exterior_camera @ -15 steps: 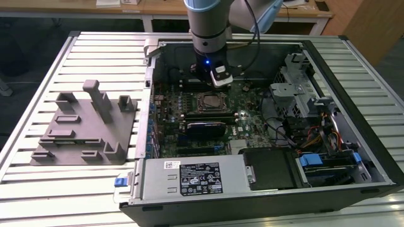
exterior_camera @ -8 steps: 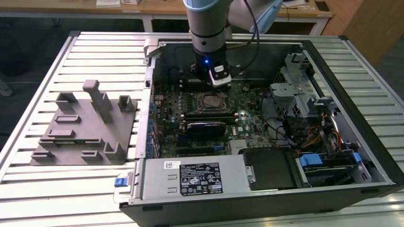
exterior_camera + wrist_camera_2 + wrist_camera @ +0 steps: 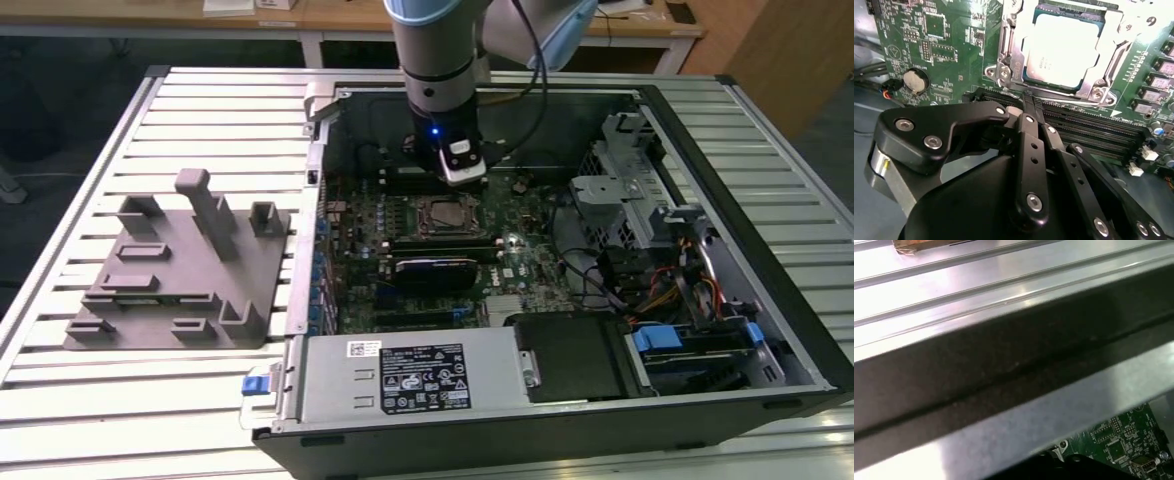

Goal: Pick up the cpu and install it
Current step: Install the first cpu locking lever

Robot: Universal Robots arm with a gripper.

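The cpu [image 3: 1061,47], a pale silver square chip, lies flat inside the metal socket frame [image 3: 1009,55] on the green motherboard [image 3: 944,35]; in the exterior view the cpu [image 3: 442,214] sits mid-board. My gripper [image 3: 1025,99] hangs just beside the socket, over the black memory slots [image 3: 1094,132]. Its black fingers [image 3: 1029,145] are pressed together with nothing between them. In the exterior view the gripper [image 3: 462,176] is a little above and behind the socket, inside the open computer case [image 3: 747,250].
A grey plastic fixture [image 3: 180,270] stands on the ribbed metal table [image 3: 80,400] at the exterior view's left. A silver box with a black label [image 3: 414,375] fills the case's near side; drive cages and cables [image 3: 641,220] crowd its right. The case wall [image 3: 1004,370] runs close by.
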